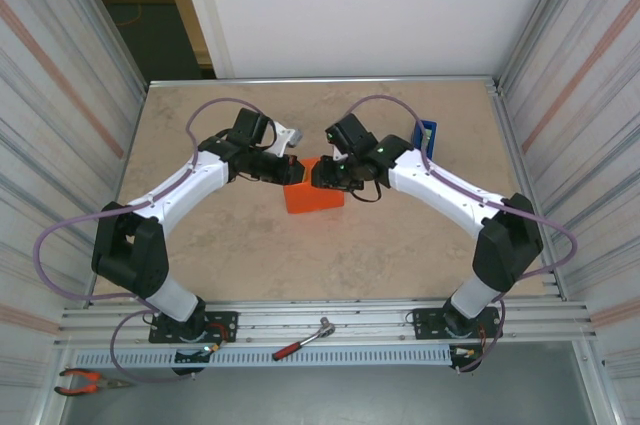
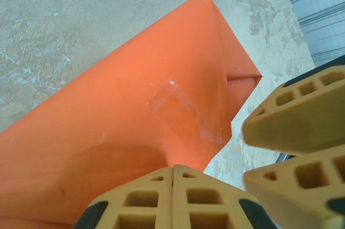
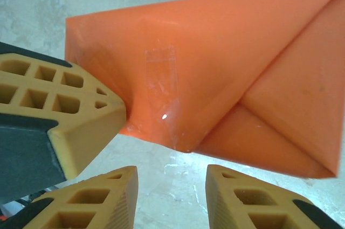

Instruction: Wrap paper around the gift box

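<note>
step: closing parcel's end flaps | paper (image 1: 313, 197) covering gift box, sitting mid-counter (image 1: 230, 245) | left gripper (image 1: 293, 171) shut, pressing paper | right gripper (image 1: 319, 175) hovering narrowly parted, empty | next: likely needing tape on the folded flap

Bright, even light; a glare speck glints on the clear tape strip (image 3: 161, 78) across the matte orange paper sheet (image 3: 242, 40); nearest edges look soft.
</note>
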